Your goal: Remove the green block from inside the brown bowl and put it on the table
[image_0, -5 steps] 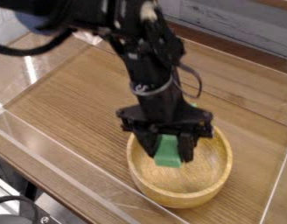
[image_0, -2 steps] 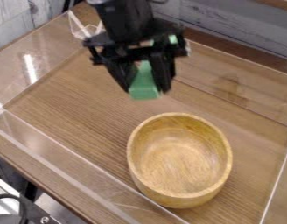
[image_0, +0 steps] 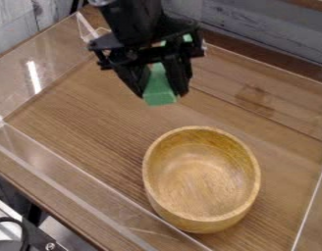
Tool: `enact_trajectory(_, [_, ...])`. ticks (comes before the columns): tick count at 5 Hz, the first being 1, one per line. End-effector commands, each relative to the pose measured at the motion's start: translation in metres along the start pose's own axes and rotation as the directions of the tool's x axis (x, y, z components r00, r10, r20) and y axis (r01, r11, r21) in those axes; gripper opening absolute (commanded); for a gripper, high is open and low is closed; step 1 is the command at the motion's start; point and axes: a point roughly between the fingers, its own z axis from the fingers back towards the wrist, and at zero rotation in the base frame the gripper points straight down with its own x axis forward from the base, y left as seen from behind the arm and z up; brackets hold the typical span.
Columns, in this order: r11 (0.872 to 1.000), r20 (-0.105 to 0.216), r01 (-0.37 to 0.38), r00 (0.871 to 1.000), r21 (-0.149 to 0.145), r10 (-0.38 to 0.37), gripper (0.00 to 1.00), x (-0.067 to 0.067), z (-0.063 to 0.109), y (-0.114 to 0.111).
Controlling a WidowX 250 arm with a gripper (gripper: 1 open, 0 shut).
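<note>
The green block (image_0: 161, 86) hangs in the air above the table (image_0: 85, 118), gripped between the two black fingers of my gripper (image_0: 158, 78). It is up and to the left of the brown bowl (image_0: 202, 177), well clear of its rim. The bowl stands on the table at the lower right, a round tan wooden bowl with nothing inside. The black arm comes down from the top of the picture and hides the upper part of the block.
Low clear acrylic walls (image_0: 72, 181) run round the table's edges, nearest along the front left. Bare wood-grain tabletop (image_0: 269, 108) lies behind and to the right of the bowl.
A second ago the gripper was down inside the bowl on the block. It has lifted the block out and carried it up and to the left; over the last half second it hardly moved.
</note>
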Motion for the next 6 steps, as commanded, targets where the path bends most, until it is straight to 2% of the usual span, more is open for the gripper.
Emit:
enact_trajectory(1, [1.0,0.054,0.01,0.998,-0.011,-0.01,0.0,0.002,-0.002,-0.008])
enact_trajectory(3, [1.0,0.099,-0.005,0.995,-0.014,0.006,0.0,-0.007,-0.013,-0.009])
enact_trajectory(5, [1.0,0.118,-0.003,0.993,-0.009,0.004,0.0,0.006,-0.004,0.013])
enact_trajectory(6, [1.0,0.123,0.01,0.992,-0.007,-0.009,0.0,0.013,-0.007,0.024])
